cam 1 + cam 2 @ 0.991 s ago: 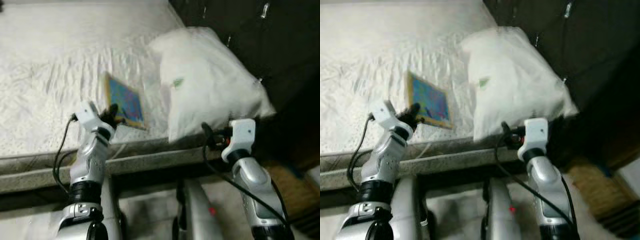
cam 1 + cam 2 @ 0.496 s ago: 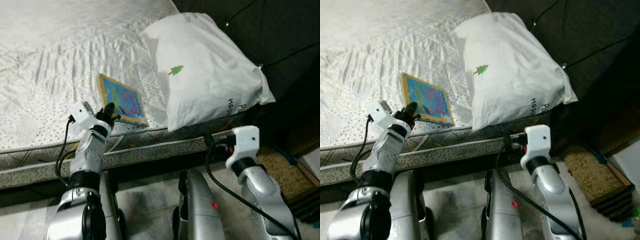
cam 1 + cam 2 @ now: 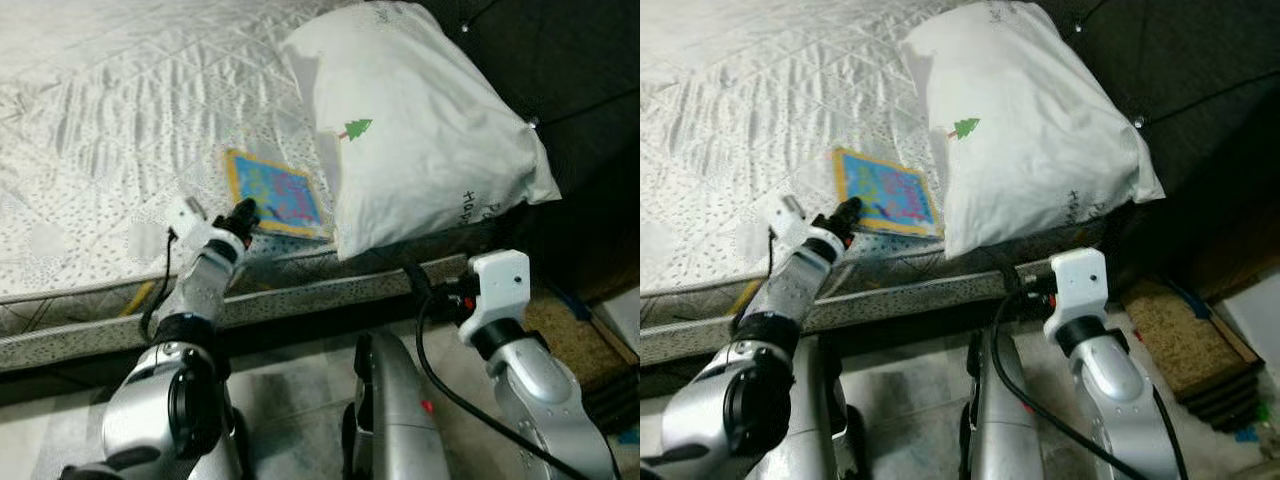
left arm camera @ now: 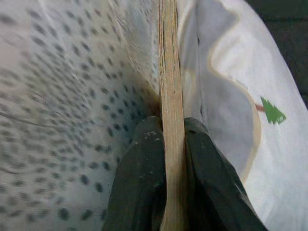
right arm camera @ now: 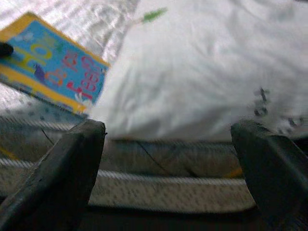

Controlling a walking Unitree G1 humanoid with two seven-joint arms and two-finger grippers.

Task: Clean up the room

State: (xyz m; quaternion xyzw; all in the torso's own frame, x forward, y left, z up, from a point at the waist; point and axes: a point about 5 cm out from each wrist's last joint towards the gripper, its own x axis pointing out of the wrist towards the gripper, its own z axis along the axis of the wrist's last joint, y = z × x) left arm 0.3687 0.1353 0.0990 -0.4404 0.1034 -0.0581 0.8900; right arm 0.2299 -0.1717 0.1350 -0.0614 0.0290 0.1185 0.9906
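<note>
The bed (image 3: 120, 110) takes up most of the scene: a white quilted mattress with a grey speckled side band along the near edge. Beyond the bed's head end stands a dark wall (image 3: 560, 60), too shadowed to make out in detail. Below the bed's near edge the floor (image 3: 910, 400) is pale and partly blocked by the robot's own body. Off the bed's head-side corner, near the pillow end, a brown woven mat (image 3: 1175, 325) lies on the floor, cut off by the frame edge.

A large white pillow (image 3: 420, 120) rests on the bed against its near edge, printed with a small green tree (image 3: 355, 128) and dark lettering that is too small to read.

A flat book (image 3: 275, 193) with a yellow border and blue cover lies on the bed just beside the pillow, close to the near edge. Its title is blurred.

The left gripper (image 3: 243, 215) is at the book's near corner; in the left wrist view both black fingers (image 4: 139, 187) are pressed onto the book's thin edge, pinching it.

The right gripper (image 5: 168, 163) hangs below the bed's near edge, under the pillow, its fingers spread wide with nothing between them.

No containers are seen.
</note>
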